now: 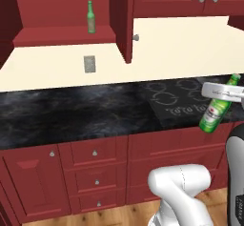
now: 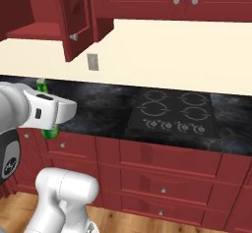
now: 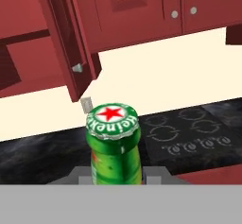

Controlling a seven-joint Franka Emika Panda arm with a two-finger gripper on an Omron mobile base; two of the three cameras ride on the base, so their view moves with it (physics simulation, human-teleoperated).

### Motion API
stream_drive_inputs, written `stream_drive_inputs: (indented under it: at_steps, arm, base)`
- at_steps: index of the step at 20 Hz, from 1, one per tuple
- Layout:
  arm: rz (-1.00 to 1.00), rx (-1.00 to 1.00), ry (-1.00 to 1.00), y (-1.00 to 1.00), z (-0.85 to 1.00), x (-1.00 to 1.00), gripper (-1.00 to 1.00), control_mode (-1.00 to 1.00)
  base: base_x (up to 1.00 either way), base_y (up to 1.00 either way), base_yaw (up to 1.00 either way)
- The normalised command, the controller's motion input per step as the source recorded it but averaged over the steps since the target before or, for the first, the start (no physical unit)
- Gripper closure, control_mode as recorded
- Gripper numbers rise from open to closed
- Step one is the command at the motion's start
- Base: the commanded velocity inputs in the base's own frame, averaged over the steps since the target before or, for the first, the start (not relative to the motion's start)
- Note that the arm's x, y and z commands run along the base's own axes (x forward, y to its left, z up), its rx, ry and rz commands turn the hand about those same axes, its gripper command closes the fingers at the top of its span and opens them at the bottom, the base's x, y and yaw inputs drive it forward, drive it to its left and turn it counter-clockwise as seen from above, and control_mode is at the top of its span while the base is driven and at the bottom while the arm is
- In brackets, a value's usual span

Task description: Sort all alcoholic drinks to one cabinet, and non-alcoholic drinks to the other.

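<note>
The tool (image 1: 220, 93) is clamped tight around the neck of the bright green bottle (image 1: 213, 114), which hangs tilted in the air in front of the counter (image 1: 71, 115), near the cooktop (image 1: 186, 101). The paler green bottle (image 1: 90, 17) already stands on the shelf of the open cabinet (image 1: 62, 35) up on the left, so I'd say this one belongs beside it. I'd lift it above the shelf edge, pass the open door (image 1: 125, 25) without clipping it, level the bottle upright, and set it down apart from the other.

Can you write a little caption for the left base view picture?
Gripper holds a bright green bottle tilted above the black counter; an olive bottle stands in the open cabinet.
</note>
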Motion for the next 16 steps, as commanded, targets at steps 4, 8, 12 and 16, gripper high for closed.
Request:
stream_drive_inputs:
  at_steps: [4,8,12,16]
  arm:
    - [0.0,0.0,0.0,0.0,0.0,0.0,1.0,1.0]
    - [0.0,0.0,0.0,0.0,0.0,0.0,1.0,1.0]
    - [0.0,0.0,0.0,0.0,0.0,0.0,1.0,1.0]
    - [0.0,0.0,0.0,0.0,0.0,0.0,1.0,1.0]
  base:
    - [-0.05,0.47,-0.04]
    - [-0.04,0.47,-0.04]
    - [-0.04,0.47,-0.04]
    - [0.0,0.49,-0.04]
